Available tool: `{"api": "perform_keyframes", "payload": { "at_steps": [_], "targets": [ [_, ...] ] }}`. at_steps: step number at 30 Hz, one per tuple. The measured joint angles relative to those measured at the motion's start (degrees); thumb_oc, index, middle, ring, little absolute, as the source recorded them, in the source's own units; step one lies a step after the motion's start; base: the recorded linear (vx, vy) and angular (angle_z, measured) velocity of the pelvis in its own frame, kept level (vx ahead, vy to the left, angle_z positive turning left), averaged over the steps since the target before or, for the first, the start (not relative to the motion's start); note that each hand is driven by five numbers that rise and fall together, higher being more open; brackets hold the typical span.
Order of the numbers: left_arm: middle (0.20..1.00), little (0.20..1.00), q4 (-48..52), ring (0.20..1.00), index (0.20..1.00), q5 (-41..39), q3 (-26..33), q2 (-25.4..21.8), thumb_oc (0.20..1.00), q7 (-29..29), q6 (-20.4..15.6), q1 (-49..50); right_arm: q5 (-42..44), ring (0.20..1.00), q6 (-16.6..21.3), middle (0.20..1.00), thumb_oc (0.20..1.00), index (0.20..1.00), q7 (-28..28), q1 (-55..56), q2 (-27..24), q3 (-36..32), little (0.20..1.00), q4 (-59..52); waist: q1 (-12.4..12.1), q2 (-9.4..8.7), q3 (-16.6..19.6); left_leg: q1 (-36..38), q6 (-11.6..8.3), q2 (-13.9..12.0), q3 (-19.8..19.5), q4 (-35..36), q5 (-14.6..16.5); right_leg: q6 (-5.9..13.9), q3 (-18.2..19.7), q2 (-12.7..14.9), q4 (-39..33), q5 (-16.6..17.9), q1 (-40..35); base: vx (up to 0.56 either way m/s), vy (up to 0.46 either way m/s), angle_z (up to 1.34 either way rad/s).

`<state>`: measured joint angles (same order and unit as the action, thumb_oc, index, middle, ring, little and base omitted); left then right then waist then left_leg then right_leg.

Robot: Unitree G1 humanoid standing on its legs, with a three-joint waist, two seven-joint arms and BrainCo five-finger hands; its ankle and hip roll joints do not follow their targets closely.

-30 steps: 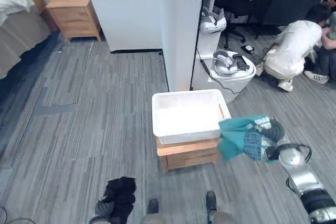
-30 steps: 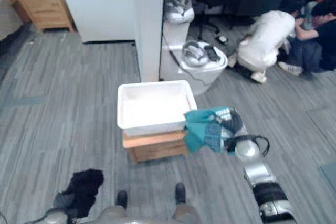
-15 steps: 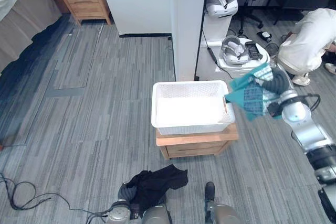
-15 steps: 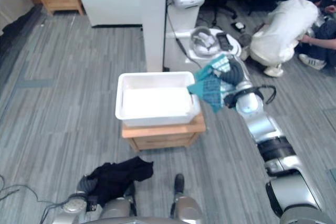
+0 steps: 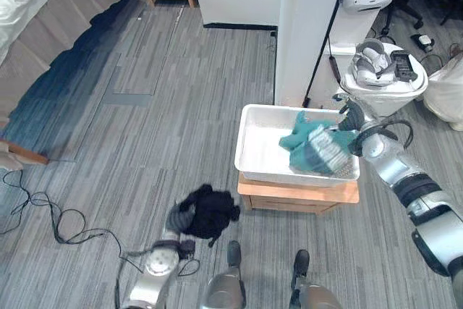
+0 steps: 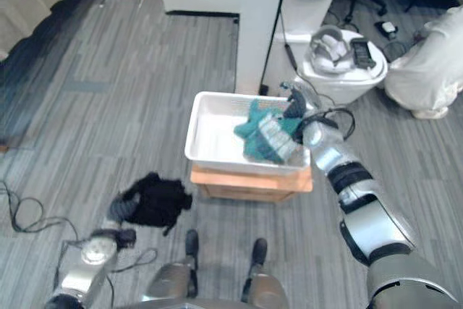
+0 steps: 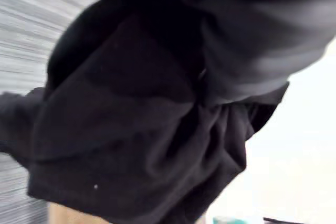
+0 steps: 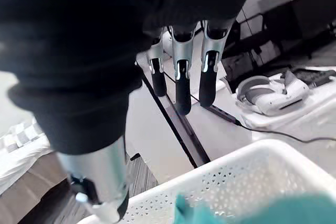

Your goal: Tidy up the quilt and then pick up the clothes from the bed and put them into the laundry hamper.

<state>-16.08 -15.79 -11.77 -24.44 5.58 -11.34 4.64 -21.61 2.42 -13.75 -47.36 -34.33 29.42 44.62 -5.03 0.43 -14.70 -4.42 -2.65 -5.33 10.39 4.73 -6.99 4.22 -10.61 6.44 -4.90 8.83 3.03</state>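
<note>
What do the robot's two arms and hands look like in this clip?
Both arms are silver-grey metal in rounded segments with darker bands at the joints. The right hand has slim silver fingers with dark tips, and a dark ribbed cover wraps its back and wrist. A black cable loops beside the right wrist. The left hand shows a grey wrist, mostly hidden by dark cloth.

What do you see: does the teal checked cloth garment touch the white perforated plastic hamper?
Touching. The left eye view shows the teal garment lying inside the white hamper, its folds resting on the floor and reaching the near wall.
</note>
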Motion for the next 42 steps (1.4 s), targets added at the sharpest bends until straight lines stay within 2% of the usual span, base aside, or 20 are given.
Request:
{"api": "perform_keyframes", "payload": {
  "at_steps": [3, 5, 6, 7, 10, 12, 13, 14, 15, 17, 19, 20, 22, 24, 25, 30, 34, 36, 40, 42],
  "targets": [
    [0.2, 0.2, 5.37, 0.2, 0.2, 0.17, 0.91, -2.32, 0.2, 1.12, -0.85, -1.37, -9.98, 1.0, -0.27, 1.0, 1.0, 1.0, -2.7, 0.27, -0.34, 0.6, 1.0, -1.44, 0.58, 0.53, 0.11, 0.88, -0.53, -0.04, 0.01, 0.3, 0.48, 0.29, 0.35, 0.07, -0.25, -0.21, -0.69, 0.0, 0.017, -0.03],
    [0.2, 0.2, 14.23, 0.2, 0.2, 0.3, 0.95, -6.18, 0.2, 1.72, 0.17, -2.12, -17.2, 1.0, -1.33, 1.0, 1.0, 1.0, -4.95, 7.42, -2.12, -2.29, 1.0, -9.18, 1.18, 0.53, 0.11, 1.4, -0.42, -0.12, 0.26, 0.06, 0.34, 0.28, 0.27, 0.01, -0.25, -0.24, -1.17, -0.01, 0.002, 0.04],
    [0.2, 0.2, 17.89, 0.2, 0.2, 0.33, 1.23, -7.95, 0.2, 1.98, -0.63, -2.89, -19.42, 1.0, -1.36, 1.0, 1.0, 1.0, -5.87, 10.84, -2.53, -3.31, 1.0, -12.11, 1.4, 0.51, 0.14, 1.73, -0.47, -0.13, 0.34, 0.07, 0.34, 0.28, 0.45, 0.01, -0.23, -0.24, -1.27, 0.01, 0.013, -0.18],
    [0.2, 0.2, 20.67, 0.2, 0.2, 0.33, 2.82, -8.07, 0.2, 2.89, -3.84, -5.09, -22.32, 1.0, -1.57, 1.0, 1.0, 1.0, -6.32, 15.37, -2.31, -3.88, 1.0, -12.72, 1.73, 1.02, 0.36, 2.41, -0.24, 0.04, 0.9, 0.35, 0.85, 0.32, 1.4, 0.23, -0.2, -0.27, -1.8, 0.03, 0.021, -0.28],
    [0.2, 0.2, 24.91, 0.2, 0.2, 0.37, 3.39, -7.13, 0.2, 4.03, -3.88, -11.75, -23.48, 1.0, -2.78, 1.0, 1.0, 1.0, -6.5, 25.7, -0.5, -8.18, 1.0, -11.15, 4.4, 0.87, 0.66, 3.72, -0.34, 0.04, 2.16, 0.38, 1.19, 0.4, 2.66, 0.21, -0.23, -0.31, -2.39, 0.01, 0.007, -0.26],
    [0.2, 0.2, 25.71, 0.2, 0.2, 1.0, 3.52, -6.78, 0.2, 4.99, -4.99, -15.48, -23.34, 1.0, -3.44, 1.0, 1.0, 1.0, -5.94, 32.73, -0.16, -9.03, 1.0, -8.65, 7.18, 0.84, 0.96, 4.3, -0.54, -0.2, 3.48, 0.36, 1.46, 0.49, 4.08, 0.01, -0.25, -0.26, -2.08, 0.04, 0.006, -0.38],
    [0.2, 0.2, 25.62, 0.2, 0.2, 2.92, 3.43, -6.69, 0.2, 6.09, -4.52, -20.02, -23.26, 1.0, -3.45, 1.0, 1.0, 1.0, -5.93, 39.78, 1.4, -12.53, 1.0, -5.98, 9.6, 0.23, 1.32, 4.78, -0.7, -0.75, 4.46, 0.35, 1.55, 0.41, 4.71, -0.49, -0.25, -0.31, -2.1, 0.05, -0.009, -0.32],
    [0.2, 0.2, 25.46, 0.2, 0.2, 3.73, 3.62, -6.63, 0.2, 6.54, -4.49, -22.25, -23.12, 1.0, -3.63, 1.0, 1.0, 1.0, -5.82, 43.54, 2.11, -13.47, 1.0, -4.28, 10.2, -0.1, 1.54, 5.1, -0.87, -1.06, 4.87, 0.35, 1.68, 0.39, 5.03, -0.81, -0.24, -0.33, -2.07, 0.03, -0.031, -0.29],
    [0.2, 0.2, 22.02, 0.2, 0.2, 7.13, 3.01, -5.49, 0.2, 8.97, -4.78, -27.75, -22.37, 1.0, -3.13, 1.0, 1.0, 1.0, -5.02, 50.59, 3.03, -14.01, 1.0, -0.19, 12.27, -0.78, 1.97, 5.43, -1.2, -1.64, 5.25, 0.36, 1.78, 0.14, 5.29, -1.35, -0.25, -0.5, -2.3, 0.03, -0.041, -0.18],
    [0.2, 0.2, 8.76, 0.2, 0.2, 12.89, 0.8, -5.56, 0.2, 12.88, -4.23, -36.66, -20.38, 1.0, -2.69, 1.0, 1.0, 1.0, -2.42, 55.43, 4.47, -12.59, 1.0, 9.21, 13.92, -1.26, 3.25, 5.51, -1.82, -2.32, 5.64, 0.37, 1.83, 0.05, 5.72, -2.03, -0.25, -0.56, -2.11, 0.0, -0.021, -0.23],
    [0.2, 0.2, -9.18, 0.2, 0.2, 17.66, -3.58, -5.89, 0.2, 15.9, -0.37, -43.57, -17.98, 1.0, -2.52, 1.0, 1.0, 1.0, -0.53, 59.5, 4.9, -10.88, 1.0, 16.91, 18.03, -1.26, 3.27, 5.17, -2.09, -3.0, 6.98, 0.38, 1.83, 0.04, 6.39, -2.59, -0.26, -0.55, -1.17, -0.09, -0.013, -0.42],
    [0.2, 0.2, -13.11, 0.2, 0.2, 19.39, -5.87, -5.93, 0.2, 16.02, 0.69, -43.92, -17.59, 1.0, -2.43, 1.0, 1.0, 1.0, -0.08, 59.78, 5.77, -10.88, 1.0, 18.86, 19.06, -1.25, 3.27, 4.3, -2.36, -3.41, 7.78, 0.37, 1.63, -0.06, 6.36, -2.82, -0.24, -0.57, 0.4, -0.16, 0.0, -0.5],
    [0.2, 0.2, -25.99, 0.2, 0.2, 21.13, -14.38, -4.6, 0.2, 16.9, 0.59, -47.84, -15.33, 1.0, -2.23, 1.0, 1.0, 1.0, -0.08, 58.76, 8.01, -9.67, 1.0, 23.06, 19.14, -0.82, 3.3, 1.27, -2.63, -3.52, 8.45, 0.37, 0.72, 0.21, 6.43, -2.85, -0.23, 0.59, 4.35, -0.13, 0.012, -0.3],
    [0.2, 0.2, -32.7, 0.2, 0.2, 21.25, -15.01, -3.17, 0.2, 16.34, 4.04, -45.44, -13.13, 1.0, -2.51, 1.0, 1.0, 1.0, -0.16, 54.97, 8.84, -8.66, 1.0, 22.96, 20.57, -0.79, 2.67, -0.35, -2.56, -3.34, 10.21, 0.38, 0.16, 0.27, 7.67, -2.79, 0.03, 2.4, 6.95, -0.05, 0.006, -0.34],
    [1.0, 1.0, -33.97, 1.0, 1.0, 21.23, -15.0, -2.22, 1.0, 15.91, 4.54, -44.56, -12.94, 1.0, -2.56, 1.0, 1.0, 1.0, -0.24, 54.18, 9.19, -8.67, 1.0, 22.67, 20.8, -0.85, 2.31, -0.37, -2.59, -3.35, 10.46, 0.38, 0.14, 0.28, 7.83, -2.81, 0.03, 2.49, 7.11, 0.01, 0.003, -0.31],
    [1.0, 1.0, -33.03, 1.0, 1.0, 18.26, -10.24, 3.16, 1.0, 12.22, 4.46, -35.22, -10.89, 1.0, -2.68, 1.0, 1.0, 1.0, -0.67, 51.65, 10.75, -8.68, 1.0, 21.15, 18.82, -0.18, 1.3, 0.02, -2.56, -3.79, 10.84, 0.38, 0.4, -0.37, 8.08, -3.15, -0.24, 2.0, 6.77, 0.02, 0.002, -0.01],
    [1.0, 1.0, -31.26, 1.0, 1.0, 15.82, -5.56, 3.11, 1.0, 13.08, 4.74, -32.61, -9.71, 1.0, -2.88, 1.0, 1.0, 1.0, -0.7, 50.5, 10.82, -8.76, 1.0, 21.12, 16.92, -0.17, 1.17, 0.99, -2.56, -3.83, 10.53, 0.38, 0.47, -0.62, 7.68, -3.15, -0.23, 1.81, 5.41, 0.02, -0.011, 0.06],
    [1.0, 1.0, -27.35, 1.0, 1.0, 15.84, -3.13, 2.38, 1.0, 14.83, 4.69, -31.42, -9.32, 1.0, -2.86, 1.0, 1.0, 1.0, -0.17, 50.18, 10.72, -8.12, 1.0, 20.8, 16.12, -0.23, 1.14, 1.86, -2.55, -3.84, 9.86, 0.38, 0.64, -0.74, 7.32, -3.15, -0.24, 1.71, 4.26, 0.02, -0.039, 0.18],
    [1.0, 1.0, -17.68, 1.0, 1.0, 15.95, -0.07, -5.44, 1.0, 17.76, 2.64, -31.49, -9.37, 1.0, -0.96, 1.0, 1.0, 1.0, 4.56, 52.37, 10.75, -2.09, 1.0, 17.07, 13.47, -0.32, 1.17, 3.42, -2.79, -4.18, 6.35, 0.38, 0.85, -1.58, 4.16, -3.28, -0.25, 0.54, 0.48, 0.03, -0.029, 0.39],
    [1.0, 1.0, -14.14, 1.0, 1.0, 15.82, 4.12, -7.88, 1.0, 19.12, 0.97, -29.08, -9.28, 1.0, -0.34, 1.0, 1.0, 1.0, 5.58, 52.66, 11.23, -2.4, 1.0, 16.64, 12.28, -0.21, 1.47, 3.95, -2.87, -4.2, 5.44, 0.39, 0.91, -1.51, 3.22, -3.26, 0.03, 0.05, -0.73, 0.01, -0.004, 0.22]
  ]
}}
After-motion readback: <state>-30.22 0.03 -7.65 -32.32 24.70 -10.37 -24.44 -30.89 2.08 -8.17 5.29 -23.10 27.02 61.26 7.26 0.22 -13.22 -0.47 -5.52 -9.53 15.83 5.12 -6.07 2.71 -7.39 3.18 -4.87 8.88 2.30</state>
